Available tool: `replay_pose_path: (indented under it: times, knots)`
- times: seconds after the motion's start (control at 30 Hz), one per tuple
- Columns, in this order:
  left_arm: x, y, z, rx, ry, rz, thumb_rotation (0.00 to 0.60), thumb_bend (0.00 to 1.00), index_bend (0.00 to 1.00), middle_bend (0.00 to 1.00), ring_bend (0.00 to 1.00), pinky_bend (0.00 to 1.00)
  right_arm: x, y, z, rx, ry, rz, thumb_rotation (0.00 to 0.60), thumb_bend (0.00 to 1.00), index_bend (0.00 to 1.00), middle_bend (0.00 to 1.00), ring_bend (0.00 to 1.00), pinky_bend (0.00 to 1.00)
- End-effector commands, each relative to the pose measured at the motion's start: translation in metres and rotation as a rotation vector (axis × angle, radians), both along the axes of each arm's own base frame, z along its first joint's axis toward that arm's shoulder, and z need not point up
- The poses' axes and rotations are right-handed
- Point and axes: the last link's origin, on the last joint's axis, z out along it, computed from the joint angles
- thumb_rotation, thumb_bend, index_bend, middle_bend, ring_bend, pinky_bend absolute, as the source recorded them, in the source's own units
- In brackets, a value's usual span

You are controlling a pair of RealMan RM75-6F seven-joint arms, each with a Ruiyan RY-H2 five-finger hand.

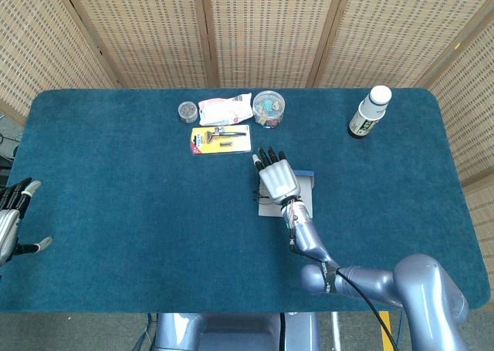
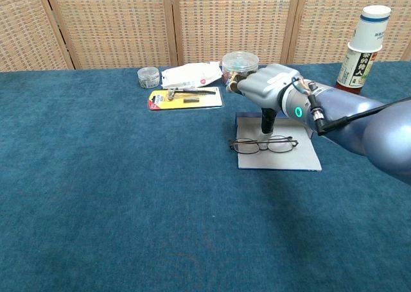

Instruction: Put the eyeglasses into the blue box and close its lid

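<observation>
Head view: the silver right hand [image 1: 278, 180] is seen from above, held over the flat blue box [image 1: 307, 183] near the middle of the dark blue carpeted table [image 1: 116, 181], with its dark fingers [image 1: 267, 158] spread and nothing grasped. The left hand [image 1: 9, 221] is seen at the table's left edge, fingers apart and empty. A white bottle with a printed label [image 1: 368, 112] is placed well apart at the far right.

Chest view: the thin wire-framed eyeglasses [image 2: 263, 144] are seen lying on the blue box's pale flat panel [image 2: 302, 157], lenses toward the camera. The right hand [image 2: 266, 90] is held above them, with one dark finger [image 2: 267, 121] pointed down just behind the frame; contact cannot be told. A round clear plastic tub [image 2: 239, 64], a white packet [image 2: 190, 74], a yellow carded tool pack [image 2: 185, 98] and a small clear jar [image 2: 148, 77] are set along the far side.
</observation>
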Motion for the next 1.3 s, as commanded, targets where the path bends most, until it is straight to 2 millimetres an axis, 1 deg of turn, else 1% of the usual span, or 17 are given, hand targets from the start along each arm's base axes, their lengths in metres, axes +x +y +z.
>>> replay_pose_path:
  times: [0.03, 0.2, 0.37, 0.57, 0.6, 0.83, 1.03, 1.17, 1.3]
  knots:
    - [0.0, 0.001, -0.001, -0.004, 0.004, 0.001, 0.6, 0.01, 0.0, 0.0, 0.0, 0.0, -0.002, 0.003, -0.005, 0.03, 0.007, -0.014, 0.6, 0.0, 0.0, 0.0, 0.0, 0.17]
    - [0.0, 0.003, -0.003, -0.005, 0.008, 0.004, 0.6, 0.01, 0.0, 0.0, 0.0, 0.0, 0.002, 0.003, -0.008, 0.036, 0.009, 0.0, 0.6, 0.0, 0.0, 0.0, 0.0, 0.17]
    - [0.0, 0.004, -0.002, -0.001, 0.008, 0.011, 0.6, 0.01, 0.0, 0.0, 0.0, 0.0, -0.001, -0.001, -0.011, 0.026, 0.023, 0.0, 0.6, 0.0, 0.0, 0.0, 0.0, 0.17]
    - [-0.002, 0.006, -0.003, -0.005, 0.009, 0.019, 0.6, 0.01, 0.0, 0.0, 0.0, 0.0, -0.015, -0.011, -0.013, -0.002, 0.052, -0.015, 0.6, 0.0, 0.0, 0.0, 0.0, 0.17]
    - [-0.002, 0.006, -0.003, -0.007, 0.009, 0.02, 0.6, 0.01, 0.0, 0.0, 0.0, 0.0, -0.02, -0.014, -0.012, -0.008, 0.058, -0.028, 0.6, 0.0, 0.0, 0.0, 0.0, 0.17]
    - [-0.001, 0.007, -0.005, -0.011, 0.014, 0.022, 0.6, 0.01, 0.0, 0.0, 0.0, 0.0, -0.035, -0.026, -0.006, -0.035, 0.067, -0.048, 0.6, 0.0, 0.0, 0.0, 0.0, 0.17]
    - [-0.001, 0.007, -0.007, -0.013, 0.018, 0.022, 0.6, 0.01, 0.0, 0.0, 0.0, 0.0, -0.037, -0.028, -0.004, -0.033, 0.013, -0.088, 0.6, 0.0, 0.0, 0.0, 0.0, 0.17]
    - [-0.001, 0.007, -0.006, -0.012, 0.017, 0.022, 0.6, 0.01, 0.0, 0.0, 0.0, 0.0, -0.036, -0.031, -0.003, -0.069, -0.01, -0.081, 0.6, 0.0, 0.0, 0.0, 0.0, 0.17]
    - [-0.001, 0.007, -0.006, -0.012, 0.015, 0.023, 0.6, 0.01, 0.0, 0.0, 0.0, 0.0, -0.039, -0.034, -0.001, -0.11, -0.019, -0.093, 0.6, 0.0, 0.0, 0.0, 0.0, 0.17]
